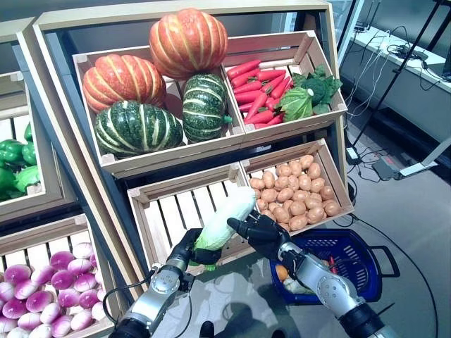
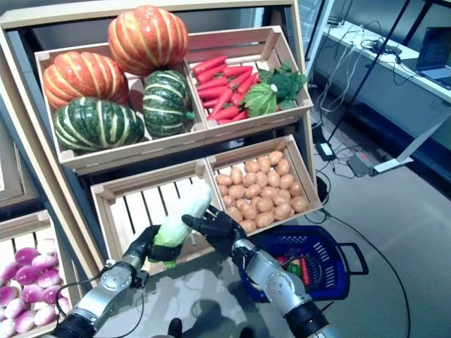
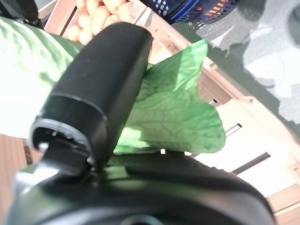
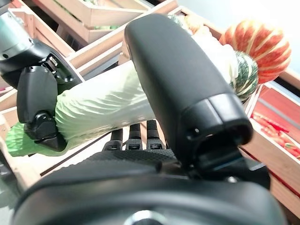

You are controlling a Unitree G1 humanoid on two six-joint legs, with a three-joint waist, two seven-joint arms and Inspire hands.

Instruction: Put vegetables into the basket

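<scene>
Wooden crates on a slanted shop stand fill my view: pumpkins (image 1: 162, 77) in the top-left crate, red carrots (image 1: 257, 88) and leafy greens (image 1: 310, 91) beside them, potatoes (image 1: 296, 193) below on the right, and an empty slatted crate (image 1: 176, 211) next to those. Off to the far left I see green peppers (image 1: 14, 162) and purple turnips (image 1: 42, 296). A blue basket (image 1: 366, 264) sits on the grey floor at the lower right, just beside the potato crate, with a few vegetables already in it.

I have a Chinese cabbage (image 1: 225, 218) in my left hand (image 1: 189, 250), fingers curled round its leafy green base, the pale end tilted up toward the potatoes. My right hand (image 1: 261, 232) is at the cabbage's upper part, fingers spread and relaxed with the thumb reaching over it; I cannot tell whether it is actually touching.

I judge this as 1 vegetable mid-transfer: lifted clear of the empty crate, not yet over the basket. The next move likely calls for the right hand to close on the cabbage so the left can let go, then a swing right and down to the basket, keeping clear of the potato crate's corner.

I can read no labels or writing anywhere
</scene>
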